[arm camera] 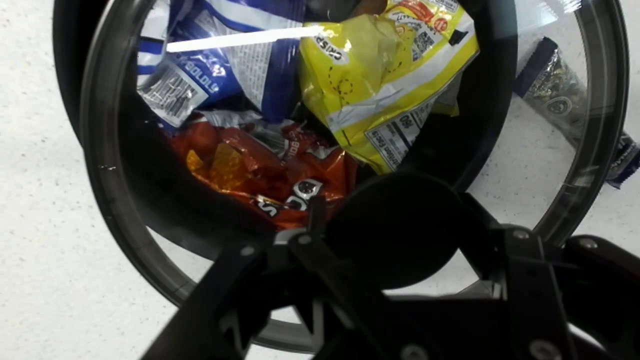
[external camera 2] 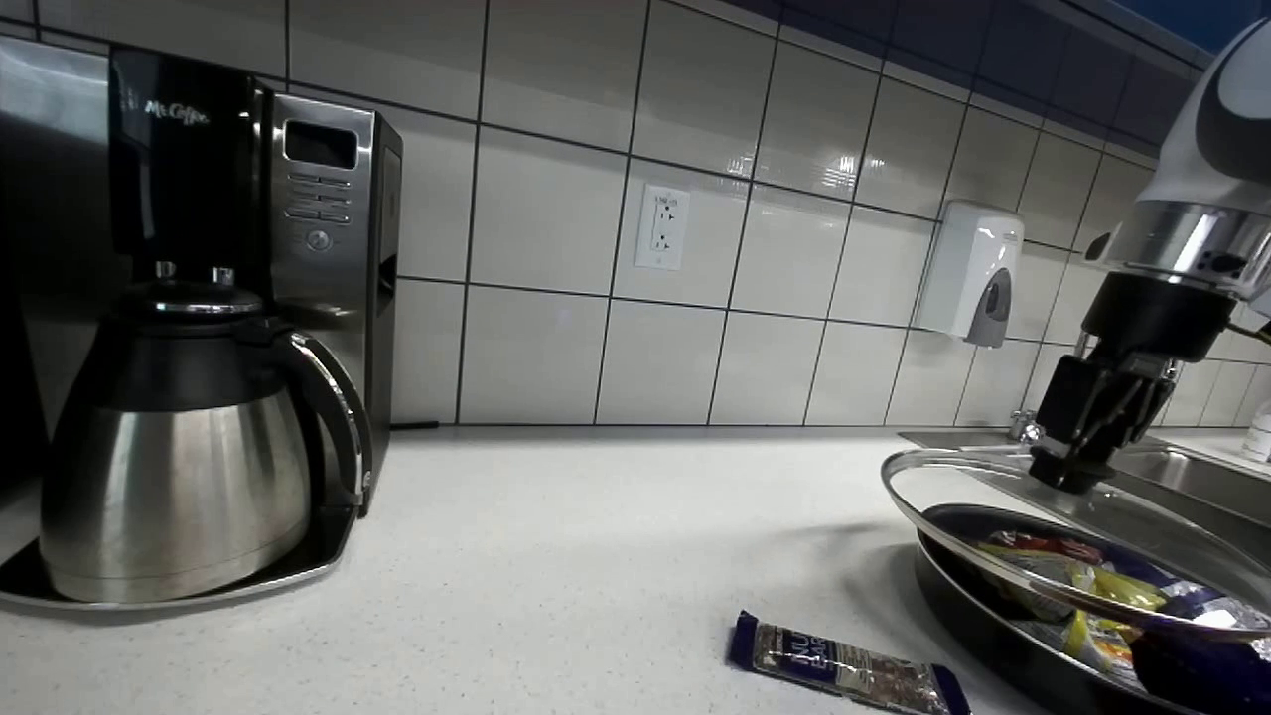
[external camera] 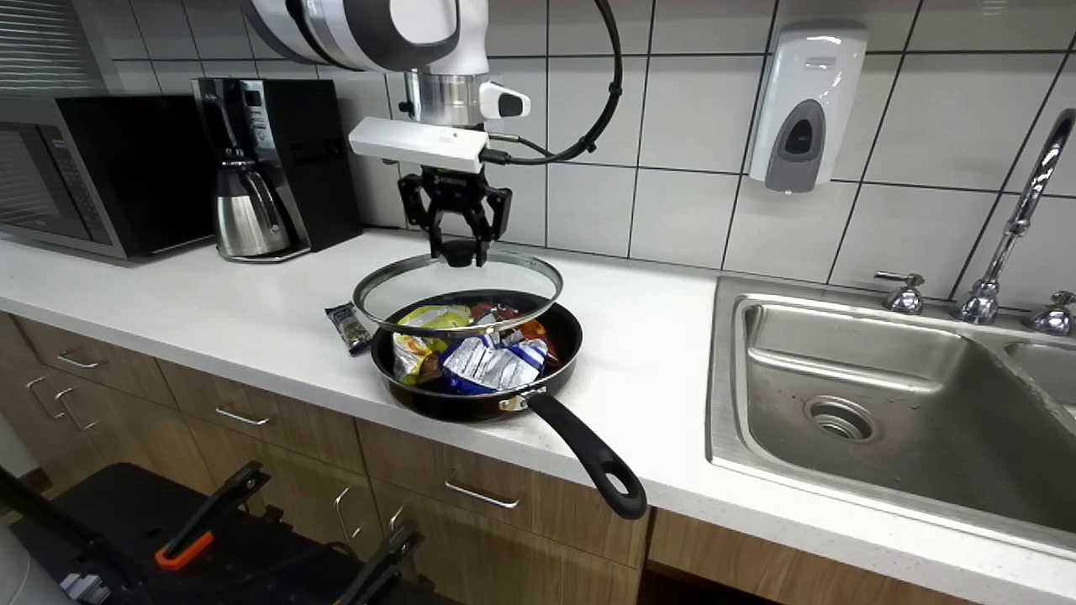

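My gripper (external camera: 459, 253) is shut on the black knob (arm camera: 395, 230) of a round glass lid (external camera: 405, 287). The lid hangs slightly tilted above a black frying pan (external camera: 437, 408), apart from the pan's rim at least on the near side in both exterior views. Through the glass in the wrist view, a yellow snack bag (arm camera: 350, 75), a blue bag (arm camera: 240, 75) and a red-orange bag (arm camera: 280, 165) lie in the pan. The pan's black handle (external camera: 588, 449) points out over the counter's front edge. Beside the pan lies a wrapped nut bar (external camera 2: 844, 667).
A coffee maker (external camera 2: 333, 228) with a steel carafe (external camera 2: 179, 497) stands along the counter by the wall, next to a microwave (external camera: 101, 176). On the opposite side are a steel sink (external camera: 849, 353), a faucet (external camera: 1021, 210) and a wall soap dispenser (external camera: 809, 109).
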